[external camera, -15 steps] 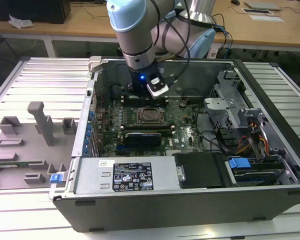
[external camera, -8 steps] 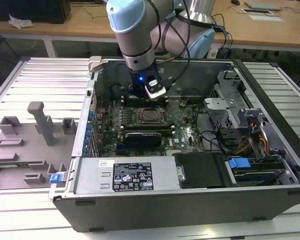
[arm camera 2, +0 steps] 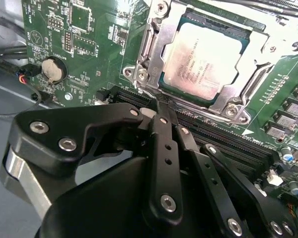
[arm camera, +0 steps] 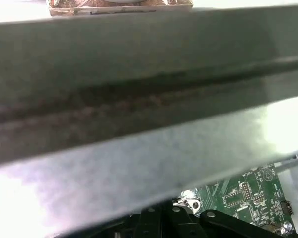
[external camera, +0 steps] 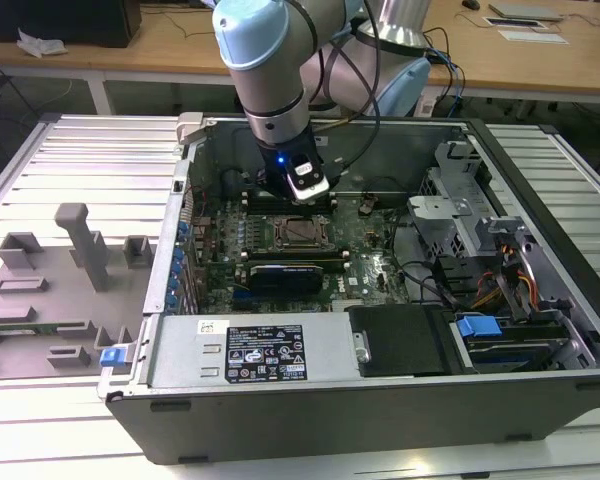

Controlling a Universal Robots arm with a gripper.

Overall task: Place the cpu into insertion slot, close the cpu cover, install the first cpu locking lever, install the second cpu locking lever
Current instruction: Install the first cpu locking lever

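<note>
Second wrist view: cpu (arm camera 2: 201, 62) seated in insertion slot (arm camera 2: 154, 52), upper right.
Cpu cover (arm camera 2: 248, 84) lies closed; gripper (arm camera 2: 159, 111) fingers together, empty, just beside the frame's edge, likely for lever work.

grey metal wall (arm camera: 139, 99), green circuit board (arm camera: 243, 193)

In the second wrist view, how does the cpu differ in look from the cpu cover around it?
The cpu is a solid square plate with a pale, matte silver-grey top that bears print; the cpu cover is a thin frame of shiny bare metal with a large square opening. The cpu fills the middle, while the cpu cover runs along its edges and lies closed over the insertion slot. Both are metallic, squarish and lie flat on the green board.
</note>
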